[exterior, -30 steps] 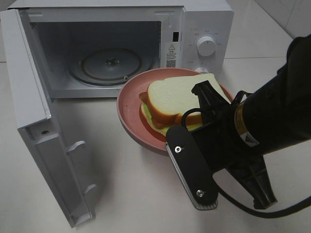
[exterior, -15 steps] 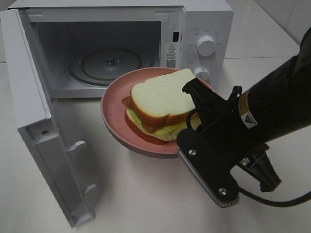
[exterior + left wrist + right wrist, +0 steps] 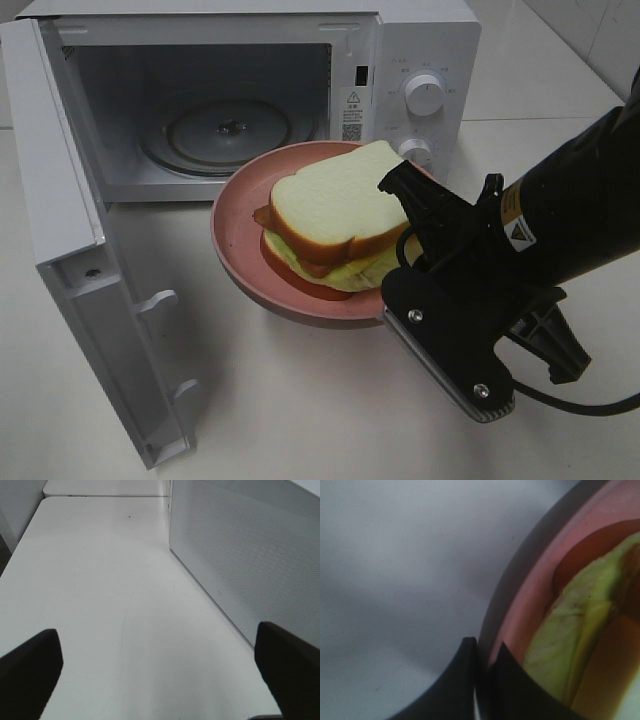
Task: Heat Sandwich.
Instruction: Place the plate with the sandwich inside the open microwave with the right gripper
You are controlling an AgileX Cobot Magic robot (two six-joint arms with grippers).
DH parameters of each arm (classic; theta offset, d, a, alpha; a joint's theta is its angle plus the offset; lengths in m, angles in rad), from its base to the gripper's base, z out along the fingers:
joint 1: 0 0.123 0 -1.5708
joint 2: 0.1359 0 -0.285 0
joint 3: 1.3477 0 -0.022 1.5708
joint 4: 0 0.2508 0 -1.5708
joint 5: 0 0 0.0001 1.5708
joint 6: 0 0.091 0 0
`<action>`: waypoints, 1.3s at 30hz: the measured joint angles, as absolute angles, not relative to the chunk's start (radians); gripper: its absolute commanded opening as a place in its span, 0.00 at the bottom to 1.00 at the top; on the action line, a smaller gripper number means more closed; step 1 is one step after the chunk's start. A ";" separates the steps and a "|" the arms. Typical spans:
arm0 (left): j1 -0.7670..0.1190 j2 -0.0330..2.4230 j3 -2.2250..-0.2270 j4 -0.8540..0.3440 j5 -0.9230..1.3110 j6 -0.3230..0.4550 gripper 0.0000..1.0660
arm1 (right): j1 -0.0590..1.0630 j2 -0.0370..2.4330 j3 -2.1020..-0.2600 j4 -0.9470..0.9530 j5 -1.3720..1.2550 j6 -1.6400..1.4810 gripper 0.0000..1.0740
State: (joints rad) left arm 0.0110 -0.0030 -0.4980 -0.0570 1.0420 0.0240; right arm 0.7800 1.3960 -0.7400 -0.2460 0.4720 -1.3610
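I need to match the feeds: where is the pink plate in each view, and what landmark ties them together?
Exterior high: pink plate at centre, before the open microwave, carrying the sandwich.
Left wrist: not in it.
Right wrist: its rim is clamped between the shut jaws.
Shared landmark: the white tabletop, in all three.

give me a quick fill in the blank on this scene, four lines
1. The microwave door stands ___.
2. The sandwich lies on a ___ plate.
3. The right end effector is shut on the plate's ___.
4. The left end effector holds ___.
Missing words: open; pink; rim; nothing.
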 measured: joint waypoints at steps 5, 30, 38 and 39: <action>0.011 -0.003 -0.498 -0.057 1.042 0.024 0.94 | 0.779 1.431 -0.763 -0.236 0.477 -1.362 0.00; 0.011 -0.003 -0.498 -0.057 1.042 0.024 0.94 | 0.773 1.692 -1.050 -0.098 0.562 -1.520 0.00; 0.011 -0.003 -0.498 -0.057 1.042 0.024 0.94 | 0.773 1.768 -1.152 -0.090 0.578 -1.520 0.00; 0.011 -0.003 -0.498 -0.057 1.042 0.024 0.94 | 0.773 1.784 -1.176 -0.090 0.580 -1.520 0.00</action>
